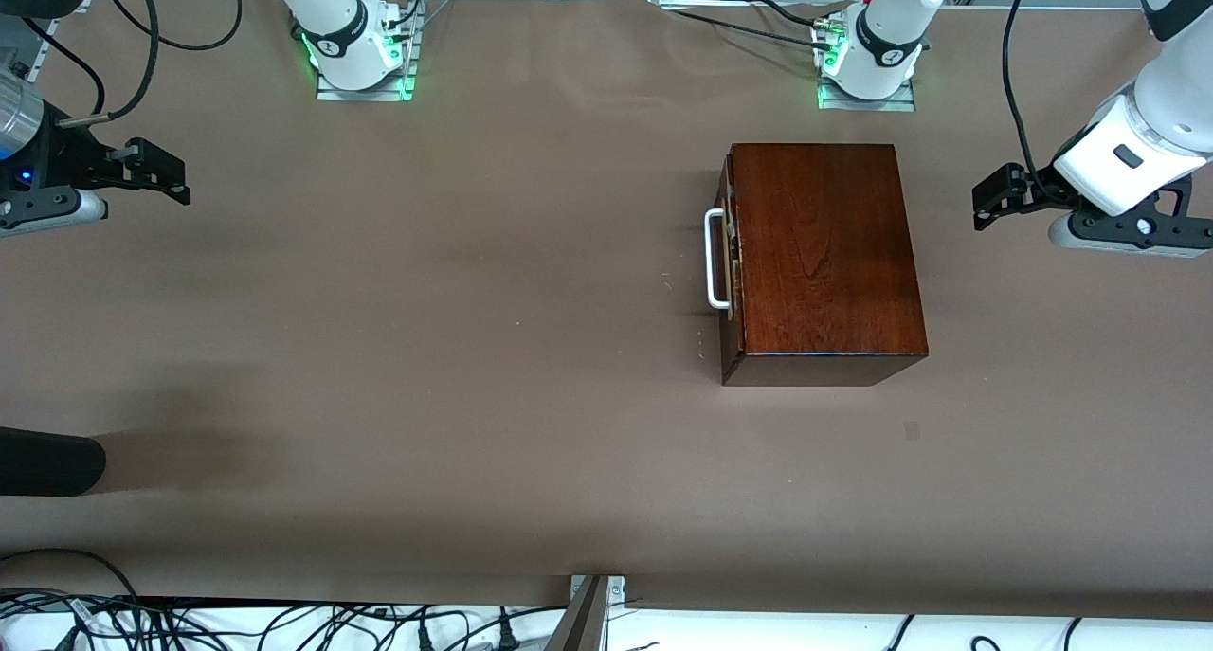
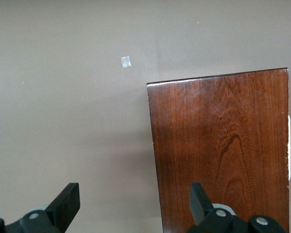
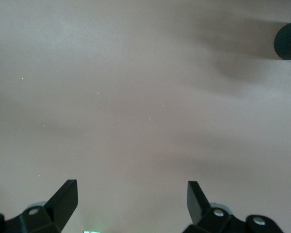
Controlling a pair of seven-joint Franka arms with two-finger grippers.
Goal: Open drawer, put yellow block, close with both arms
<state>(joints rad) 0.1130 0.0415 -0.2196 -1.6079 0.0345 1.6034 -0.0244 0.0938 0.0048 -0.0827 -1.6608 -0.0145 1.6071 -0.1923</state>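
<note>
Front view: wooden box (image 1: 823, 253) lies lengthwise toward the camera, drawer (image 1: 731, 248) shut, handle (image 1: 715, 259) facing the right arm's end. Left claw (image 1: 992, 199) and right claw (image 1: 159, 171) hang released, the left partly over the box, the right over bare tabletop (image 1: 426, 348).

Reddish-brown grained box (image 1: 824, 248) (white handle (image 1: 715, 258))

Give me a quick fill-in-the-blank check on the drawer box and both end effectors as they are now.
1. The drawer in the wooden box is fully ____.
2. The white handle faces the ____ arm's end of the table.
3. The left end effector has its fingers ____, partly over the box.
4. The right end effector, fingers open, is over bare ____.

Missing words: shut; right; open; table
</note>
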